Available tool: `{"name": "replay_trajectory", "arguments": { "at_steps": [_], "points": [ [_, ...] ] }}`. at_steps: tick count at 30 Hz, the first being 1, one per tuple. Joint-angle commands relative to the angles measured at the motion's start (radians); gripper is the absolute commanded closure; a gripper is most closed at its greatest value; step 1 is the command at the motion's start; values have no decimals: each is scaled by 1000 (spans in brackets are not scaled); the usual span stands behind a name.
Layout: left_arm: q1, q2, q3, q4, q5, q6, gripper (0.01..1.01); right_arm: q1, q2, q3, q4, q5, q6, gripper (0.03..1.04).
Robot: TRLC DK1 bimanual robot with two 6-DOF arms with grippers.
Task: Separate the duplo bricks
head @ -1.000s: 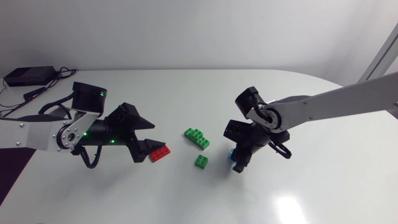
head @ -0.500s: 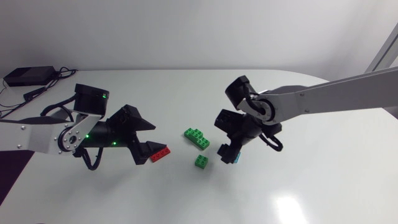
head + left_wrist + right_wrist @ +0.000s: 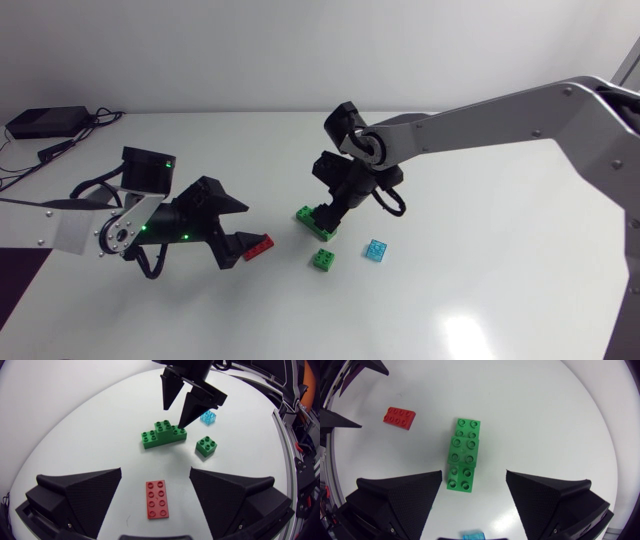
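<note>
Head view has the white table [image 3: 500, 300] under both arms, and the step in hand, as I judge it, is breaking up the green stack [image 3: 316, 222], the only bricks that look joined. The right gripper [image 3: 330, 212] hangs directly over that stack with its fingers spread and nothing held. From its own wrist view, the stack lies lengthwise between and just ahead of the two fingers, a long base with a shorter brick seated on its middle. To do this well, the fingers should come down on the raised upper brick alone, pinching its two free sides rather than the base. Then peel it off with a tilt instead of pulling straight up, or the whole stack is likely to lift together. The left gripper [image 3: 243, 232] is also spread, with the red brick [image 3: 257, 246] lying flat and ungripped between its fingers, well apart from the stack. It could help by pinning the base. The small green brick [image 3: 323, 259] sits near the right gripper, on the side towards the table's front, and the blue brick [image 3: 376, 250] lies loose beside it. Both are close enough to be knocked if the gripper swings wide.
</note>
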Motion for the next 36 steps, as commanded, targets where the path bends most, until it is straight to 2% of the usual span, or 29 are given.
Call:
{"name": "replay_trajectory", "arguments": {
  "at_steps": [1,9,12,16,19,22,28,33,36],
  "points": [
    [9,38,-19,22,-3,-7,82,12,45,47,-19,-5,39,144],
    [26,70,2,42,-1,-5,82,24,109,145,-59,-12,50,146],
    [30,81,10,45,1,-5,82,29,137,166,-68,-14,52,192],
    [36,92,19,45,5,4,80,32,163,182,-71,-18,56,200],
    [41,98,23,45,11,8,80,32,172,191,-85,-25,56,259],
    [47,101,30,43,17,13,80,32,169,189,-88,-26,58,364],
    [49,109,37,42,22,16,80,33,159,185,-90,-26,52,725],
    [52,105,42,31,27,30,80,35,117,162,-101,-38,18,751],
    [64,99,51,-1,71,51,80,41,74,134,-104,-54,-28,756]
  ]
}}
